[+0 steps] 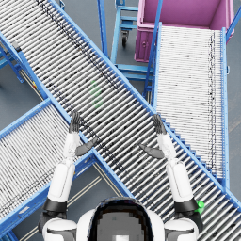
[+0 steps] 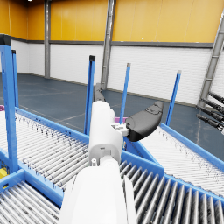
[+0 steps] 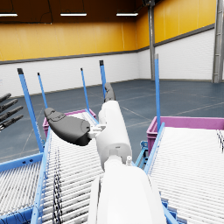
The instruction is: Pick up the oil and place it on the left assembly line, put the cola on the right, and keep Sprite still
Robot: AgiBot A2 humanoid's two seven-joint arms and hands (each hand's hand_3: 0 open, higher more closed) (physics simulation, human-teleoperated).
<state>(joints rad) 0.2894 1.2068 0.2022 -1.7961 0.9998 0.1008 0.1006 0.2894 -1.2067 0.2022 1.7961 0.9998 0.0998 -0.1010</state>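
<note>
Left assembly line: the roller bed at the lower left. No oil lies on the part that shows.
Left hand: raised over the near edge of the middle conveyor. Its fingers are straight and apart and the thumb is spread inward. It holds nothing.
Middle conveyor: the long roller bed running diagonally between the two lines and passing under both hands.
Green smear: a faint, see-through green shape on the middle conveyor, beyond the hands. It may be the Sprite, but it is too faint to tell.
Right hand: raised over the middle conveyor, level with the other hand and well apart from it. Its fingers are spread, the thumb points inward, and the palm is empty.
Green piece: a small bright green bit by the right forearm, mostly hidden. I cannot tell what it is.
Right assembly line: the roller bed at the upper right. No cola is on it.
Pink bin: stands at the far end of the right assembly line.
Oil and cola: not in sight in any view.
Progress: judged from this, nothing is placed yet. Both the oil and the cola placements are left, and neither hand has a bottle within reach.
</note>
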